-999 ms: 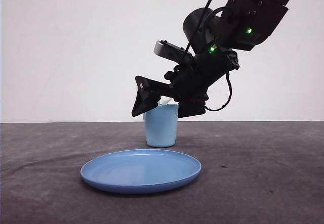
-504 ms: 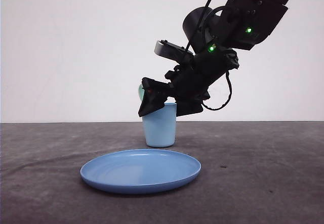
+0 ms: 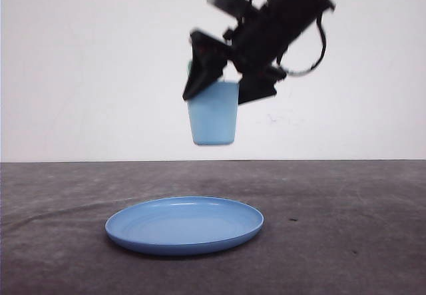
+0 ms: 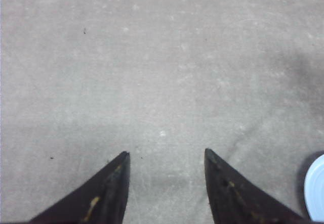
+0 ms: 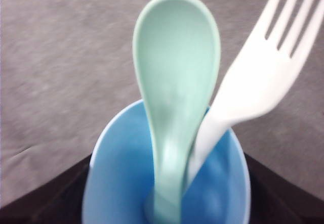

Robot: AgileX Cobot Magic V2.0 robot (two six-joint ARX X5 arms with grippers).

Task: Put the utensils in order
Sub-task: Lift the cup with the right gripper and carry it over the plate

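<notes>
Front view shows my right pincer [image 3: 223, 82] clamped on the rim of the cup [image 3: 213, 114], which hangs in the air well above the plate [image 3: 184, 224] and the table [image 3: 346, 228]. Looking down my right wrist, the spoon [image 5: 174, 97] and fork [image 5: 253, 87] both stand heads-up inside the cup, leaning together. My left pincer [image 4: 164, 183] is spread wide over bare table, holding nothing. I judge the step is carrying the cup: I should keep it upright, move smoothly so neither utensil tips out, and set it down gently.
</notes>
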